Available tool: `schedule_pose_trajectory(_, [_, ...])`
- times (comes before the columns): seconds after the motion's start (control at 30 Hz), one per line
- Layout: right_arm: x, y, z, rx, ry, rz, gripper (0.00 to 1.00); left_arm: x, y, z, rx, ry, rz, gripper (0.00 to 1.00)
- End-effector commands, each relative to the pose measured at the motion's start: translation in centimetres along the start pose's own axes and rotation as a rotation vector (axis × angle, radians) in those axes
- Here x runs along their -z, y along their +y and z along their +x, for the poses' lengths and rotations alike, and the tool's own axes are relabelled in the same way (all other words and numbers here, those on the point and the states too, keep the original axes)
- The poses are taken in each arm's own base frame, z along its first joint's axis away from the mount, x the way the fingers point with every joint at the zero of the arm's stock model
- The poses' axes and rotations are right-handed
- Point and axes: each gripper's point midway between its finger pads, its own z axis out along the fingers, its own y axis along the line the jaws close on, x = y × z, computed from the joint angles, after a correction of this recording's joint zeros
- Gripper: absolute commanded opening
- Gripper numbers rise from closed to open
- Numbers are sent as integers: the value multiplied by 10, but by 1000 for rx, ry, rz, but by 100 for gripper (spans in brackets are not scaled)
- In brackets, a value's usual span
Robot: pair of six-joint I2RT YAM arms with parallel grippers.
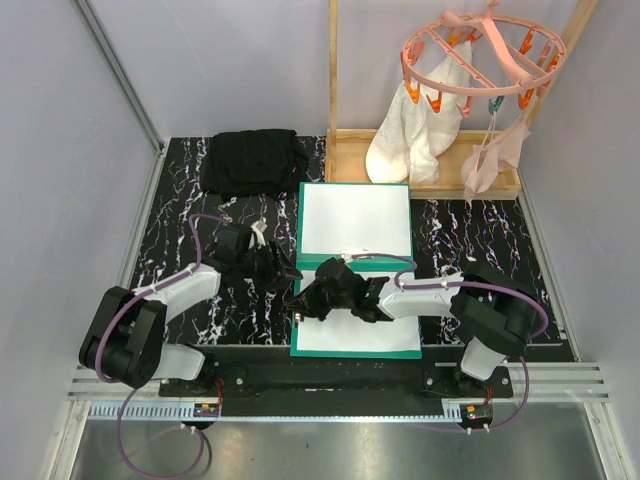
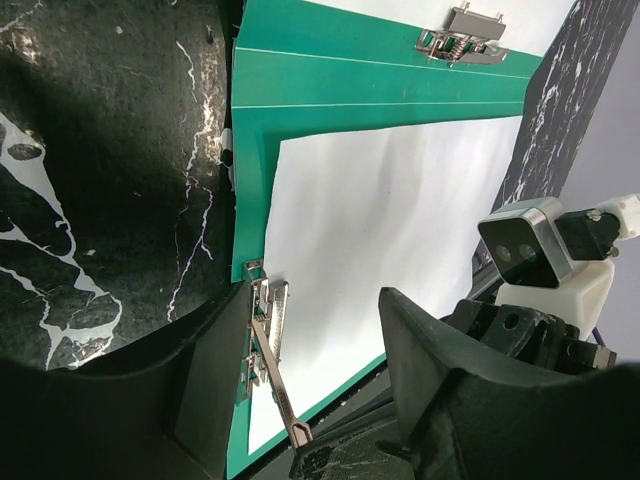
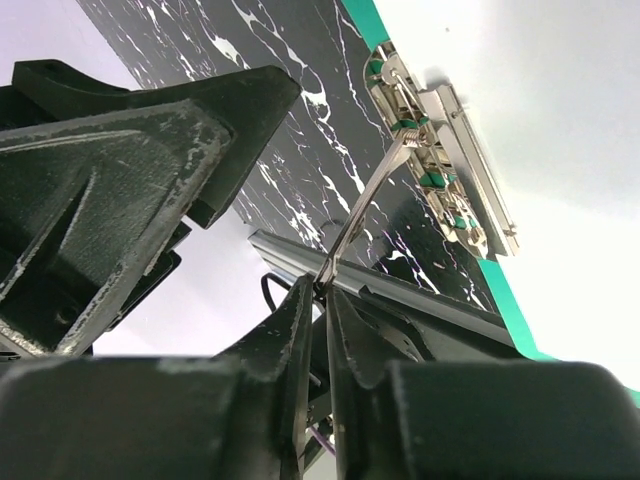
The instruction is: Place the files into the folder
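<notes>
The teal folder [image 1: 318,263] lies open on the table with a white file on each half: one on the far half [image 1: 355,220] and one on the near half [image 1: 360,340]. A metal clip [image 3: 440,150] sits at the near sheet's left edge, its thin lever [image 3: 365,205] raised. My right gripper [image 3: 322,292] is shut on the lever's tip and reaches in over the near half [image 1: 303,300]. My left gripper [image 2: 315,365] stands open just left of the folder [image 1: 284,270], its fingers off to one side of the clip [image 2: 265,340] without touching it. A second clip [image 2: 462,38] shows on the far half.
A folded black cloth [image 1: 252,160] lies at the back left. A wooden frame [image 1: 430,175] at the back right carries a pink peg hanger [image 1: 480,55] with white socks [image 1: 415,130]. A metal rail [image 1: 330,385] runs along the near edge.
</notes>
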Motion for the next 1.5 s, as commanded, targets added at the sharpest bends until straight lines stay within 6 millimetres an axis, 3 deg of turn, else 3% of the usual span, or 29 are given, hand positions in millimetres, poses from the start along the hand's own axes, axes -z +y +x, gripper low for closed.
schedule_pose_trajectory(0.0, [-1,1,-2,-19,3,-23,12,6,-20,-14,-68,-29,50,58])
schedule_pose_trajectory(0.23, [1,-13,-2,-19,11,-6,0,2,-23,-7,-92,6,62,55])
schedule_pose_trajectory(0.53, [3,-50,-6,33,14,55,0,-13,-30,6,-113,56,80,47])
schedule_pose_trajectory(0.77, [4,-58,-11,99,-2,64,0,-30,-1,16,-76,58,9,39])
schedule_pose_trajectory(1.0, [4,-70,-11,152,7,93,0,-45,25,28,-60,111,-54,20])
schedule_pose_trajectory(1.2, [12,-84,-19,186,-25,129,0,-44,48,31,-98,131,-175,9])
schedule_pose_trajectory(1.27, [16,-87,-21,197,-30,137,0,-43,57,31,-106,139,-223,0])
schedule_pose_trajectory(1.47, [29,-97,-29,220,-62,162,0,-43,65,28,-135,132,-283,0])
